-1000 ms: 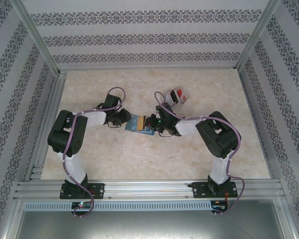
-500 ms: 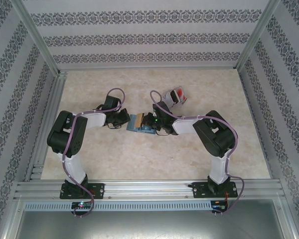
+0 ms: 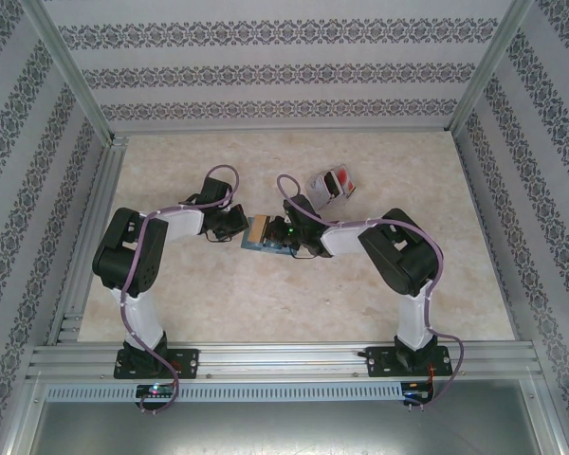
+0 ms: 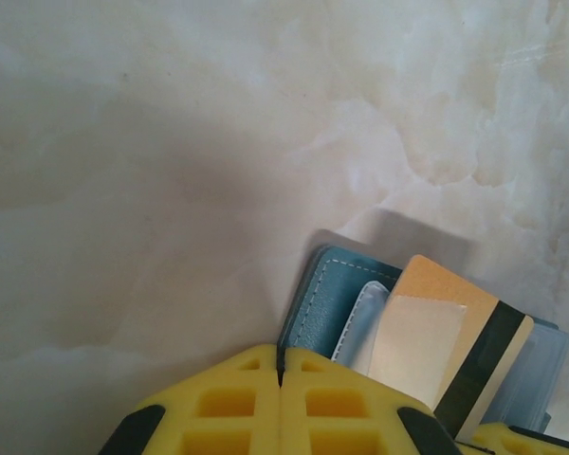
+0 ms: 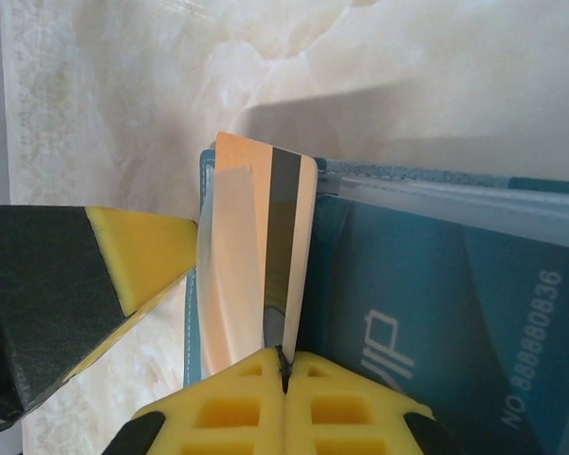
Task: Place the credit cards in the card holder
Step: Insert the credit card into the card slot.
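**Orange card held at wallet pocket**

In the top view the wallet (image 3: 267, 246) lies at mid-frame, betw. both arms. The left gripper (image 4: 280, 372) is seen w/ pads pressed together, apparently on the wallet's edge. The right gripper (image 5: 284, 365) is clamped on the orange card (image 5: 266, 227), held edge-on at the pocket. A blue card (image 5: 436, 322) appears already tucked in, lower right.

Risk, as judged: if driven in at an angle, the card could be caught on the pocket lip & bent, or the wallet dragged from its thin pinch.

A red card (image 3: 341, 177) is kept in a clear stand (image 3: 322, 186), up-right of centre. Pale marble-look table (image 3: 199, 303), patterned wallpaper and an aluminium frame are seen.
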Controlling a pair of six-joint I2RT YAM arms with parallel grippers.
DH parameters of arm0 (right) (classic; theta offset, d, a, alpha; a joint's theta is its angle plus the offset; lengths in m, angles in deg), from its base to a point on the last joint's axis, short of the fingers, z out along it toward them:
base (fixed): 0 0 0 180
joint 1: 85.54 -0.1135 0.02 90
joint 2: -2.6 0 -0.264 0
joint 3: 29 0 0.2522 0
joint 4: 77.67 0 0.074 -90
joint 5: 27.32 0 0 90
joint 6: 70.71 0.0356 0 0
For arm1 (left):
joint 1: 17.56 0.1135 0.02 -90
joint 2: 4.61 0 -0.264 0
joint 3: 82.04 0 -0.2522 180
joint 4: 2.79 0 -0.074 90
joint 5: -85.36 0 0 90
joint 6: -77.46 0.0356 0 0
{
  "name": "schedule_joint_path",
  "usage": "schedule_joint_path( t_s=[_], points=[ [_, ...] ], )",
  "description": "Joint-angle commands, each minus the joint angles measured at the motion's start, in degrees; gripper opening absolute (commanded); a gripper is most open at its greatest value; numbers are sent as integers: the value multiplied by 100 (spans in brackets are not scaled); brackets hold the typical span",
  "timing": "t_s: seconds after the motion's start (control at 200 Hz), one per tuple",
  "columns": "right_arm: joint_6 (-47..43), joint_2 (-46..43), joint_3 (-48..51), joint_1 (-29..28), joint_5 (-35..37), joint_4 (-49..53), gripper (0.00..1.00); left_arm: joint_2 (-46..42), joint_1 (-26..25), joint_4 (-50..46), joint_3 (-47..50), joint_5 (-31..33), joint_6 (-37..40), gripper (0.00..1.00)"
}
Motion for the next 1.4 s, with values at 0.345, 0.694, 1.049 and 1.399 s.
schedule_joint_path(
  t_s=[0.345,0.694,1.049,1.399],
  points=[
    [-492,-410,188,-28,-467,1159,7,415,-438,-94,263,-507,-122,0],
    [-280,127,-281,-192,-478,993,8,325,-437,40,475,-545,-194,0],
    [-58,-559,379,-204,-109,1030,8,315,-436,-47,384,-491,-176,0],
    [514,-959,743,-196,-52,822,8,217,-436,134,572,-473,-277,0]
  ],
)
